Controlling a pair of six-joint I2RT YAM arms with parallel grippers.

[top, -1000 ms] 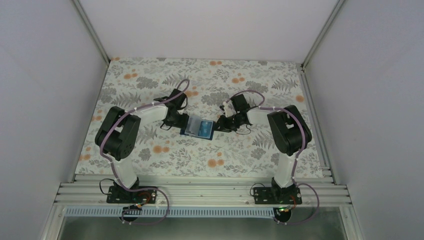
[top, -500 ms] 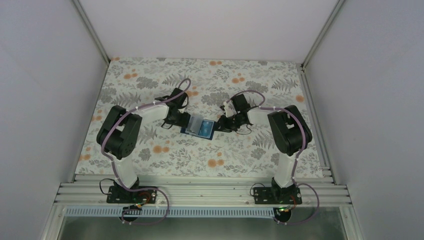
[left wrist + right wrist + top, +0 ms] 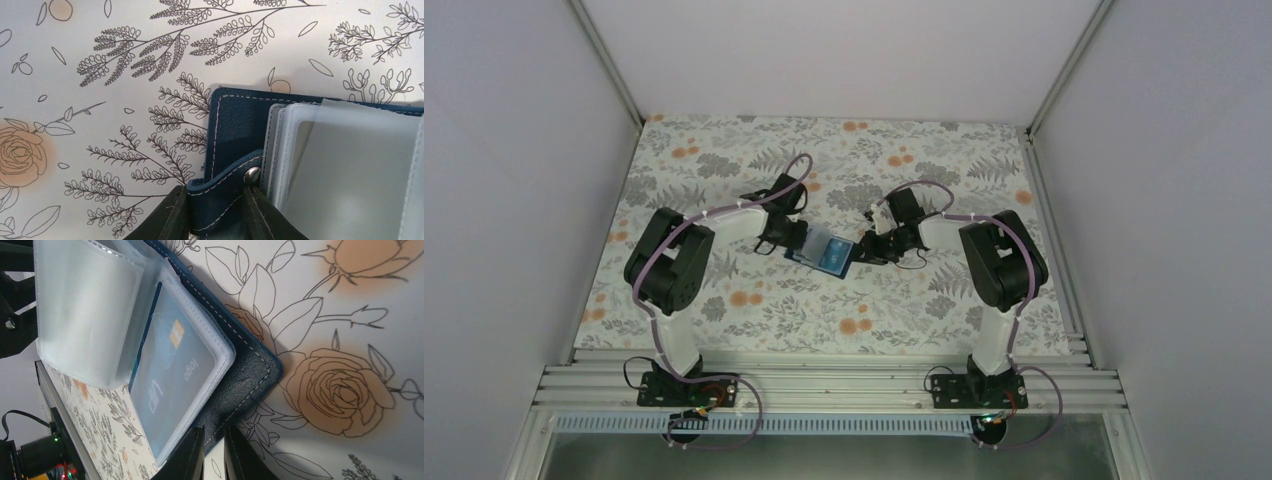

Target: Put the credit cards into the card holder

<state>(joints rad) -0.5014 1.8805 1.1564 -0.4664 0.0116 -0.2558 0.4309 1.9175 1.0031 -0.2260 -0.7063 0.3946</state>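
- Card holder [image 3: 822, 252] lies open mid-table on the floral cloth [image 3: 724, 170], between my two grippers.
- L gripper [image 3: 215, 192]: clamped on the holder's snap strap [image 3: 227, 182], a finger pressed to each side, snap stud just by the right finger.
- R gripper [image 3: 214, 437]: jaws nearly together, pinching the navy cover's edge at the opposite side.
- Clear sleeves [image 3: 85, 310] fanned up off the cover.
- Teal card [image 3: 175, 375] w/ gold chip sits inside the lowest sleeve, flat against the cover.
- Other cards: can't see any.
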